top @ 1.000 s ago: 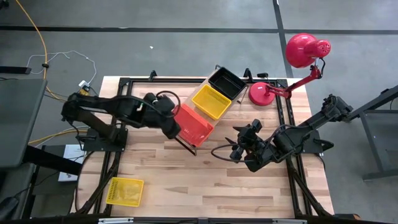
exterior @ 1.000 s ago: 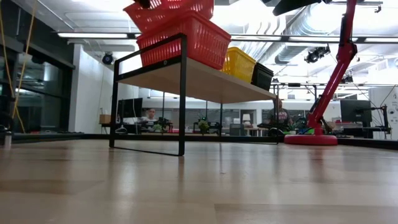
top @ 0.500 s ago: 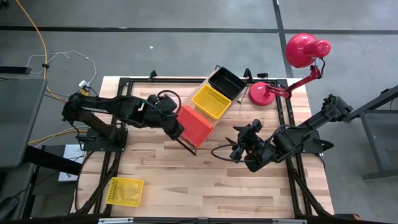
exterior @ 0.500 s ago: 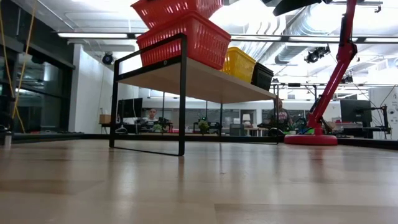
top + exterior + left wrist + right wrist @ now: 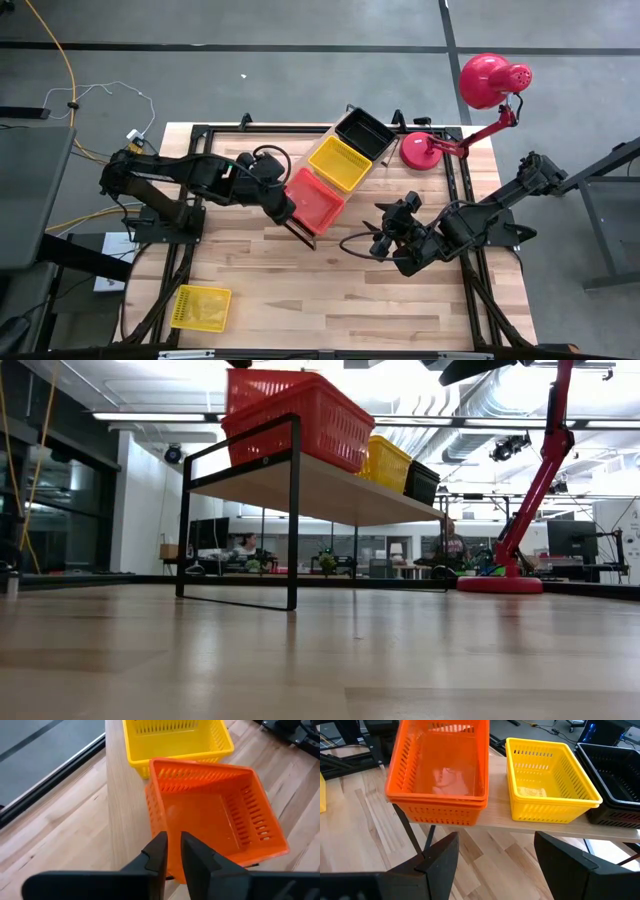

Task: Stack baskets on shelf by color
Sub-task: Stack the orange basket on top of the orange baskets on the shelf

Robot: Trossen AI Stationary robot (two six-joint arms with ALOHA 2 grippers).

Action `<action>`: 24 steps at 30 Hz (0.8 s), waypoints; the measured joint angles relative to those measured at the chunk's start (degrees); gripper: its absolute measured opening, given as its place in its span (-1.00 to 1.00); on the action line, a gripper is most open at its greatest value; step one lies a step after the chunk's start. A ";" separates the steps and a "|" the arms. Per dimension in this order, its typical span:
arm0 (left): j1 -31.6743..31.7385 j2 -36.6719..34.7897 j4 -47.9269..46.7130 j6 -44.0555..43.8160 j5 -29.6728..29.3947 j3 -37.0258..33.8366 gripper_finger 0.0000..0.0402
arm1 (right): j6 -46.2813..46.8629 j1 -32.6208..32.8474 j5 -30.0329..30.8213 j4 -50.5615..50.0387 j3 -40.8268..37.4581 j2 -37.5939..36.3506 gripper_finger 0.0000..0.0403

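Two orange baskets [image 5: 442, 775] sit stacked, the upper one tilted, at the wire-frame end of the shelf [image 5: 330, 490]. Beside them on the shelf stand a yellow basket [image 5: 340, 163] and then a black basket [image 5: 365, 132]. My left gripper [image 5: 287, 207] is at the left side of the orange stack [image 5: 315, 198], just opening at the upper basket's wall. My right gripper [image 5: 380, 240] hovers open over the table, to the right of the shelf's end, facing the baskets. A second yellow basket [image 5: 200, 307] lies on the table near its near left corner. My left gripper [image 5: 174, 852] is starting to let go of the upper orange basket's wall at its rim [image 5: 167, 837], on the side toward the table's left. One finger is inside the basket and one outside. The fingers come slanting down from the left. The basket is tilted, its left side raised above the lower orange one.
A red lamp [image 5: 470, 100] stands with its base [image 5: 420, 152] at the table's far right, close to the black basket. Black frame rails run along the table's left and right edges. Bare wood lies across the near half of the table [image 5: 330, 300].
My left gripper has begun to open at the upper orange basket. The basket was tilted above the lower orange one a second ago. It is now less tilted, but its left side is still raised.
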 joint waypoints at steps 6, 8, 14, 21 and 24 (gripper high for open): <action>0.00 0.00 -0.04 0.70 0.00 0.00 -0.70 | -0.03 0.00 0.00 0.00 0.00 0.00 0.23; 0.00 0.00 -0.09 1.03 0.00 0.00 -0.67 | 0.00 0.00 0.00 0.00 0.00 0.00 0.23; 0.11 -0.11 -2.15 6.41 0.39 2.02 -0.63 | 0.00 0.00 0.00 0.00 0.00 0.00 0.23; -3.06 -1.16 -1.79 11.84 -10.89 -0.45 -0.94 | 0.00 0.00 0.00 0.00 0.00 0.00 0.23; -5.10 -3.21 0.56 10.86 -16.77 -5.82 -0.96 | -0.02 0.00 -0.31 0.00 0.00 0.00 0.23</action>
